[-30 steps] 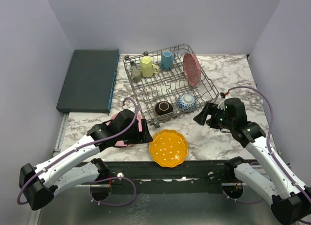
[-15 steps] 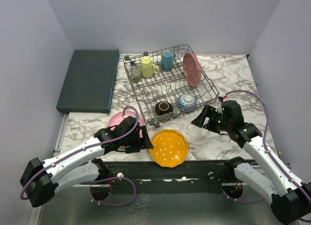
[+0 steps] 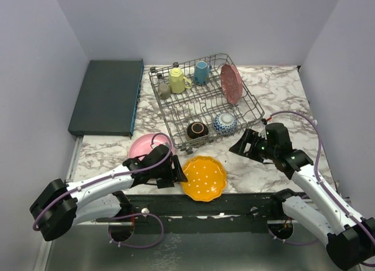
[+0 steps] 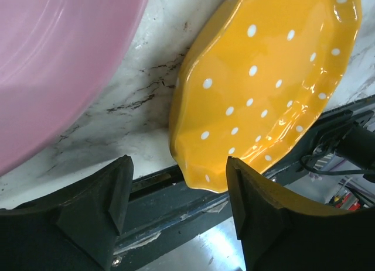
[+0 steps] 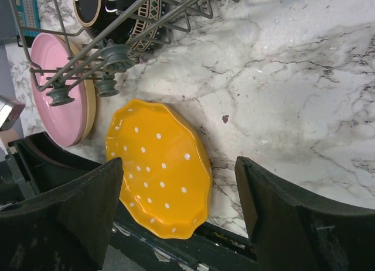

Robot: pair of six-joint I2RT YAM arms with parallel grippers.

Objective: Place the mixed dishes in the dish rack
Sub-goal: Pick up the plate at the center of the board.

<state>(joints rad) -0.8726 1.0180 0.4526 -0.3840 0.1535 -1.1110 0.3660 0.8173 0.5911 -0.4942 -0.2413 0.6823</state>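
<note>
left wrist | left fingers (image 4: 88,212), right fingers (image 5: 70,212) apart, empty | risk: crooked pinch shoves overhanging orange dotted plate (image 4: 269,83) off counter (image 4: 129,101)

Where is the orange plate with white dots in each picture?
Top view: the orange plate lies low in the middle, at the near edge of the table.
Left wrist view: the plate fills the upper right, its rim reaching past the table edge.
Right wrist view: the plate sits lower left of the middle.
Shared landmark: the pink plate beside it shows in all three views.
</note>
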